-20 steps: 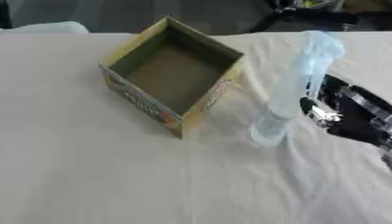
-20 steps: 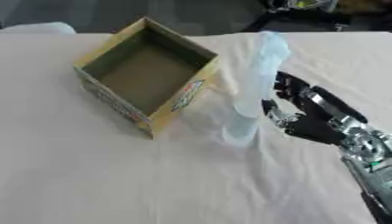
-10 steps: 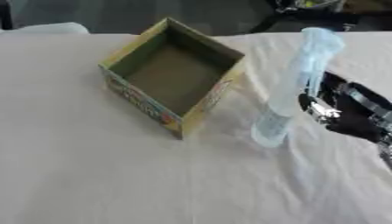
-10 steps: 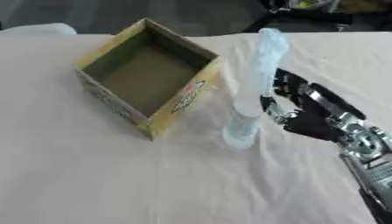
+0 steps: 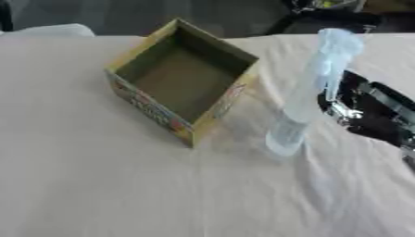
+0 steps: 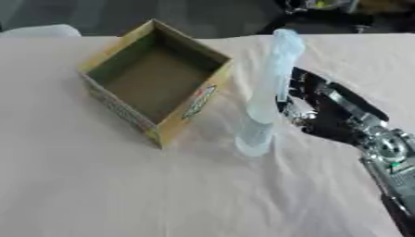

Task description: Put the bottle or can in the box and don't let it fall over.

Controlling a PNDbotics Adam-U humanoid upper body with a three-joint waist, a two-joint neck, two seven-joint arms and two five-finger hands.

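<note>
While the cloth-covered surface, pale and creased, fills most of both views, the landmark on it is the open square cardboard box with yellow printed sides and a bare brown floor, set corner-on and empty. Just to the right of the box, not touching it, stands the tall clear plastic bottle with a pale cap, its base on the cloth and its top leaning a little away from the box. Right of the bottle, the robot's black and silver right hand sits close against the bottle's middle; its fingers are open beside the plastic, and they have not closed round it. No left hand shows.

Judging by this, the step in hand is the grasp: the bottle is not yet lifted. Next the hand would need a secure hold around the bottle, a lift high enough for the base to clear the box's near wall, a short carry leftward, and an upright set-down on the box floor; so tall and narrow a bottle would tip easily.

Beyond the box, the far edge of the surface gives way to a dim room with dark, indistinct shapes
</note>
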